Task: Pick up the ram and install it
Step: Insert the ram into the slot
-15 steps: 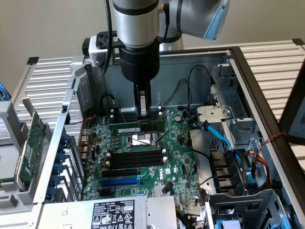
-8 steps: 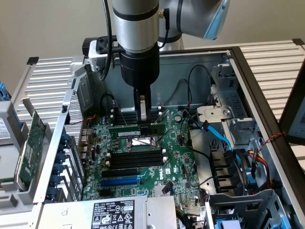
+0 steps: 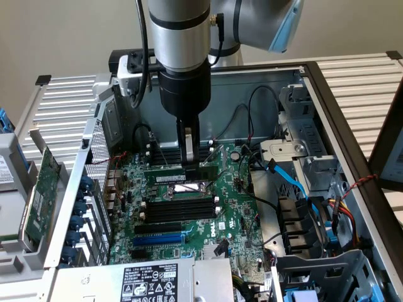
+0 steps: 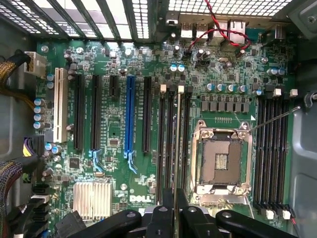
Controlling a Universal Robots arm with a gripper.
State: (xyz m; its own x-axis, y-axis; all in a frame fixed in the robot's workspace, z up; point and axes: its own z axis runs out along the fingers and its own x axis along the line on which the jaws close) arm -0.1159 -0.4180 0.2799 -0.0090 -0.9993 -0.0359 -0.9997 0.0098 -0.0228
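Observation:
My gripper (image 3: 189, 165) hangs straight down inside the open computer case and is shut on the ram (image 3: 165, 176), a thin dark stick with a pale label. The stick is held level, just above the motherboard beside the CPU socket (image 3: 189, 187). In the wrist view the ram (image 4: 177, 148) appears edge-on as a thin line running out from between my black fingers (image 4: 161, 218). There it lies along the bank of black memory slots (image 4: 168, 148) next to the socket (image 4: 221, 158). Whether it touches a slot I cannot tell.
A green expansion card (image 3: 39, 189) leans outside the case at the exterior view's left. Blue cables (image 3: 286, 179) and drive bays crowd the exterior view's right. A labelled power supply (image 3: 148, 283) sits at the front. Another bank of memory slots (image 4: 272, 148) flanks the socket's other side.

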